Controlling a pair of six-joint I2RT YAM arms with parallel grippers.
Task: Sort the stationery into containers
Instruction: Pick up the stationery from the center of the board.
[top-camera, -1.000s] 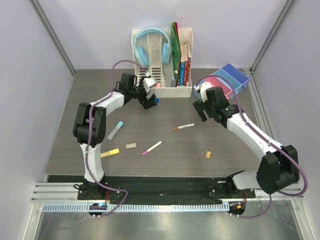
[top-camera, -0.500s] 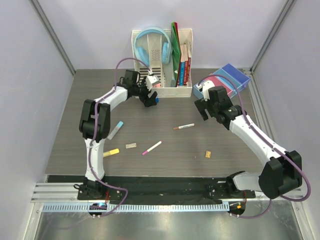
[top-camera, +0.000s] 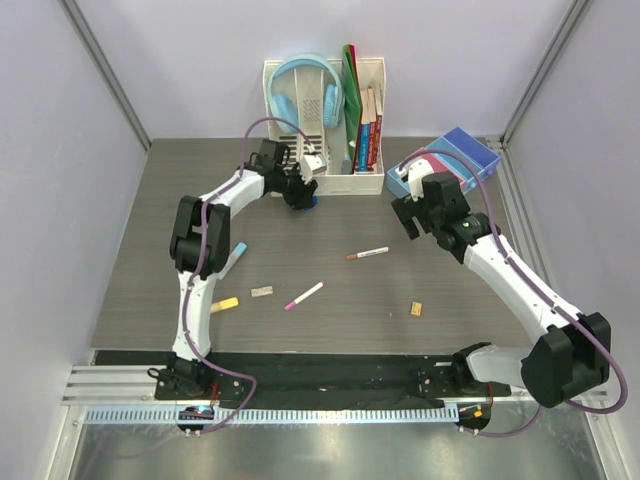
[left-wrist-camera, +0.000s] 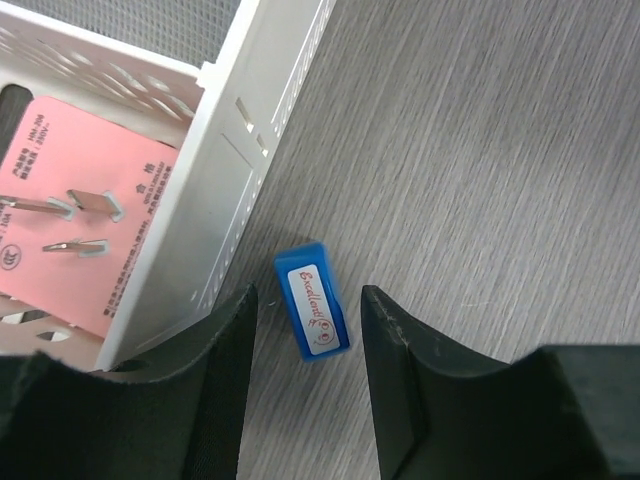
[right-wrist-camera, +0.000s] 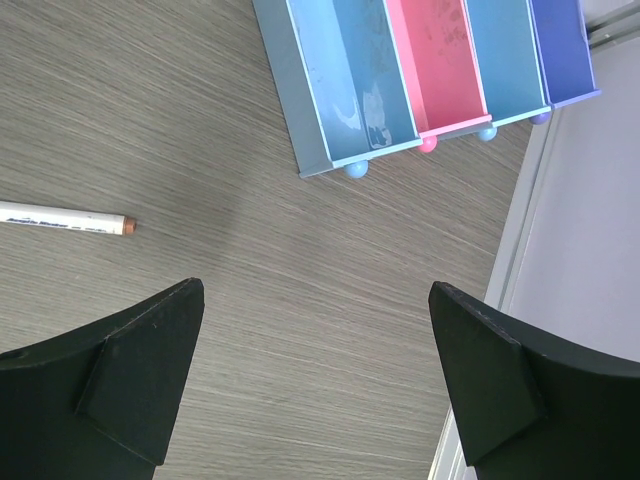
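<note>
A grey wood-grain surface (top-camera: 140, 210) lies between pale walls. At its back edge stands a white slotted organiser (top-camera: 325, 160) with light-blue headphones (top-camera: 305, 95) and upright books (top-camera: 366, 125).

In the back right corner sits the row of four joined bins (top-camera: 455, 160). Their long axes lie side by side, and the right wrist view shows them as blue (right-wrist-camera: 345, 60), pink (right-wrist-camera: 435, 55), light blue (right-wrist-camera: 505, 45) and purple-blue (right-wrist-camera: 560, 40).

The right fingers (right-wrist-camera: 140, 370) are spread wide above the surface, just in front of the bins.

The left fingers (left-wrist-camera: 225, 370) are spread apart at the foot of the organiser. The small blue block (left-wrist-camera: 313, 312) lies between them, label up, its long axis running along the gap. A sliver of surface shows on either side of it.

The white marker (top-camera: 368, 253) lies mid-surface, running nearly left to right, with its brownish cap at the left end.

The pink-tipped pen (top-camera: 304, 295) lies diagonally nearer the front, tip toward the near left.

The yellow highlighter (top-camera: 224, 304) lies near the left arm, close to left-right and partly hidden.

A pale pen with a light-blue end (top-camera: 237, 252) slants beside that arm.

The grey block (top-camera: 262, 292) sits between the highlighter and the pink-tipped pen. The tan block (top-camera: 415, 309) lies well apart at the front right.
</note>
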